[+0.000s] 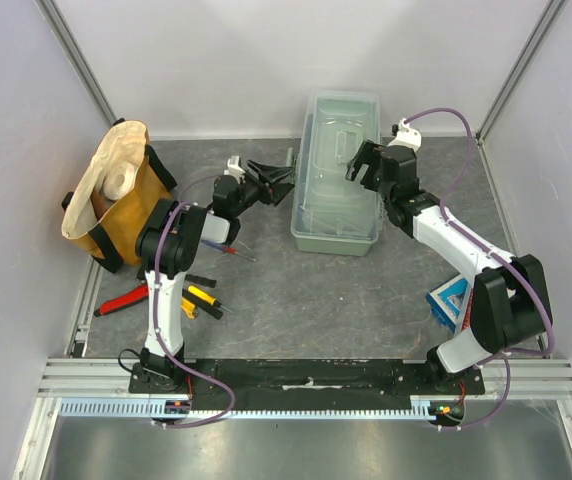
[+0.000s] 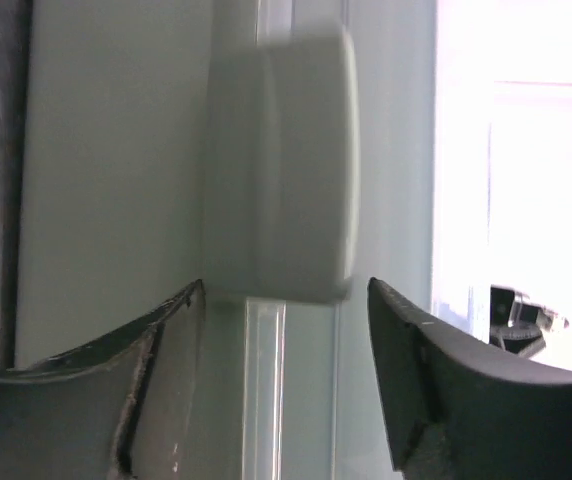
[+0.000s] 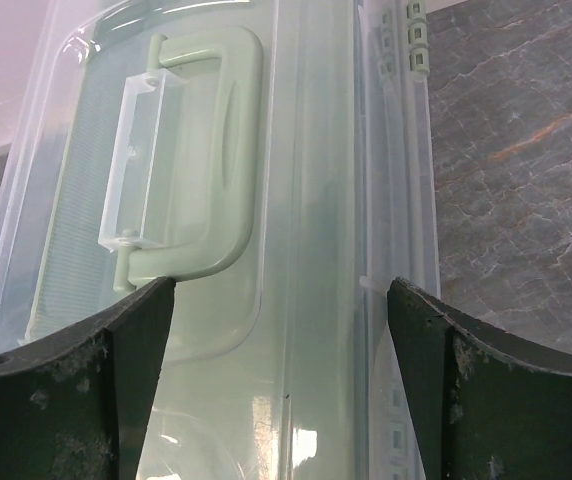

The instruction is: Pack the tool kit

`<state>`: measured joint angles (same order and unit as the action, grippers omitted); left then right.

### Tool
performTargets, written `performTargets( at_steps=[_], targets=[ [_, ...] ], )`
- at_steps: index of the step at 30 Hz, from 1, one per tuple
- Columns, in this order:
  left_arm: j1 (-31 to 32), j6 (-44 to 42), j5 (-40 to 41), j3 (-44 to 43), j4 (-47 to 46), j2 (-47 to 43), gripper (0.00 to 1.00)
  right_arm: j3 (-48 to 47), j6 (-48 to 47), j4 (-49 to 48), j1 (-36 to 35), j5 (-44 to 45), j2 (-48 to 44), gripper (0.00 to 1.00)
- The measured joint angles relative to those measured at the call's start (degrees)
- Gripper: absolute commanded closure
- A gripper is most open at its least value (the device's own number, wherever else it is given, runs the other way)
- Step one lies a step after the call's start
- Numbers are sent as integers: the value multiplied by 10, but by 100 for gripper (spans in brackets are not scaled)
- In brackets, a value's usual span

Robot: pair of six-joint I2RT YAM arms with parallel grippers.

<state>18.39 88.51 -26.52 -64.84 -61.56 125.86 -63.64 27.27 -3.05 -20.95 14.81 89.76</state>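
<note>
Both my grippers stand open at the pale-green translucent plastic toolbox (image 1: 337,175), lid shut, at the table's far middle. My left gripper (image 1: 278,178) faces its left-side latch (image 2: 281,165). My right gripper (image 1: 363,162) hovers over the clear lid's handle (image 3: 191,160). Red and yellow-black hand tools (image 1: 166,295) lie near-left.

Grey table (image 1: 296,300): toolbox (image 1: 338,180), yellow bag (image 1: 116,200), hand tools (image 1: 166,295), packets (image 1: 451,300).
</note>
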Motion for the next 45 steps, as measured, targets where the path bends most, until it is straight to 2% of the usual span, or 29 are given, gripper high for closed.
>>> performTargets(
  at_steps=[2, 6, 10, 20, 26, 30, 35, 45],
  targets=[
    [2, 17, -6, 26, -26, -4, 14, 0, 0, -3, -2, -4, 2, 7],
    [8, 37, -1, 69, -65, -16, 12, -1, 0, -4, -3, -4, 2, 6],
    [9, 34, -2, 101, -47, -45, 11, -9, 1, 7, -3, -4, 3, 4],
    [-5, -96, 70, 125, 237, -225, 8, -96, 8, 125, 10, -46, 18, 2],
    [-15, -176, 118, 87, 418, -256, 7, -158, 3, 231, 37, -77, 27, 2],
    [-17, -215, 131, 82, 481, -270, 7, -188, -5, 276, 45, -80, 33, 3],
    [-21, -274, 122, 45, 527, -277, 14, -224, -10, 306, 47, -87, 34, 5],
    [-12, -384, 39, -150, 556, -278, 16, -242, 30, 303, 72, -93, 39, 16]
  ],
)
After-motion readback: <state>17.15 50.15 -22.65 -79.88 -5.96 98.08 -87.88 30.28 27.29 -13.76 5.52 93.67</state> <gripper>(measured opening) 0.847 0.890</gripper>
